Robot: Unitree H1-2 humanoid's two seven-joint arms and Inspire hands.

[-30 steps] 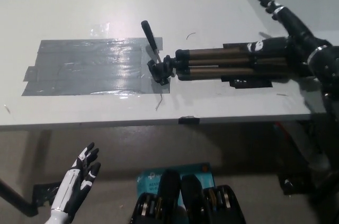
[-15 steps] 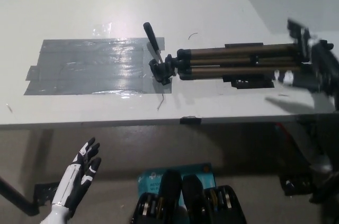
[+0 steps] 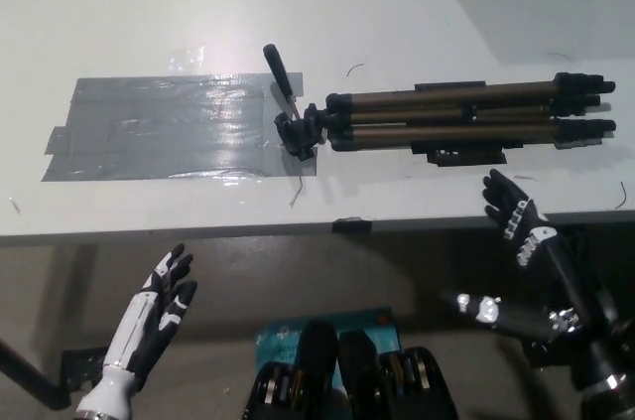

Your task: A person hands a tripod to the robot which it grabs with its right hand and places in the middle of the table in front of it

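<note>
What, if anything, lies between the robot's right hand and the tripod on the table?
Nothing visible does. The open right hand hovers at the near edge of the table; the tripod lies flat beyond it, only bare tabletop between. The left hand hangs lower left.

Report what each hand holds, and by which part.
Nothing. The tripod lies free on the table; the right hand is open off its near edge, the left hand open at lower left.
</note>
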